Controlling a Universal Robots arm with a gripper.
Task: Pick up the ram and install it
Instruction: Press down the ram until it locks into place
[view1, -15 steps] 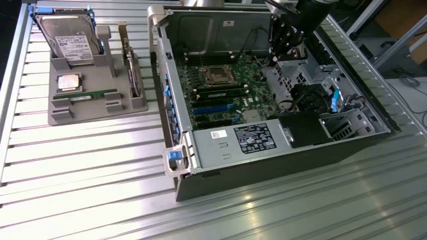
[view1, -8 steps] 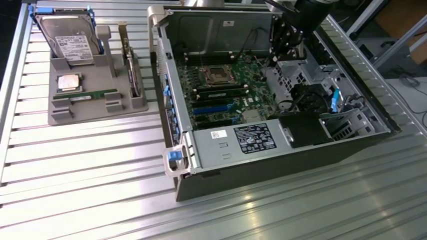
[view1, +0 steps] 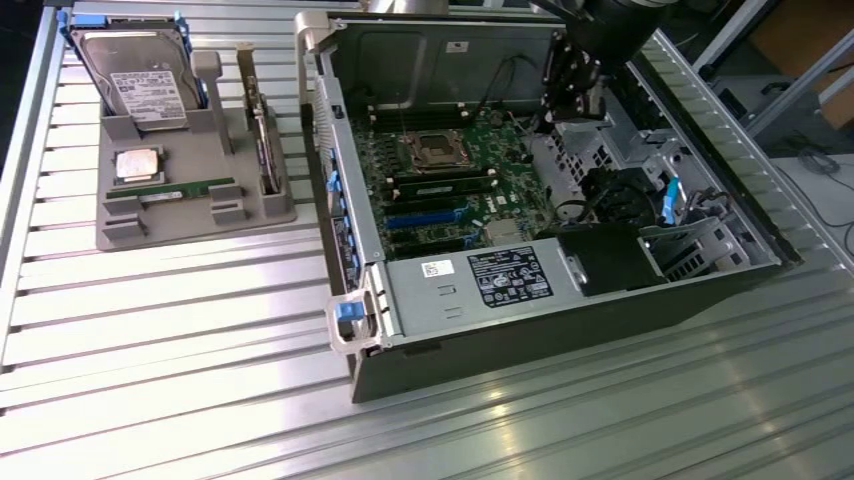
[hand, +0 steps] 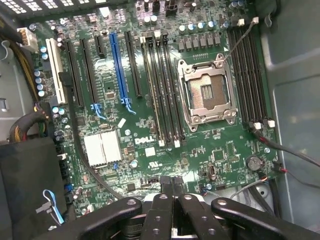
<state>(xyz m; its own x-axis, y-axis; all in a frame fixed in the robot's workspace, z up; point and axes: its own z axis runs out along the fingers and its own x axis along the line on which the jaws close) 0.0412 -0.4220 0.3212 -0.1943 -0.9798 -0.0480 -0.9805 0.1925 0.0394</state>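
One ram (view1: 187, 190) flat in grey tray (view1: 120, 235), long axis toward the case (view1: 561, 330). Tool (hand: 173, 187) together, empty, over motherboard (hand: 150, 100); well apart from ram, toward exterior view's right.

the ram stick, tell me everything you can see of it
The ram is a long, narrow green circuit-board stick with a small white label near one end. It lies on its long edge, level, in a slot across the near end of the grey holder tray, just in front of the square silver processor chip. The tray's slot supports touch it; nothing else does. It sits outside the open computer case, at the exterior view's left.
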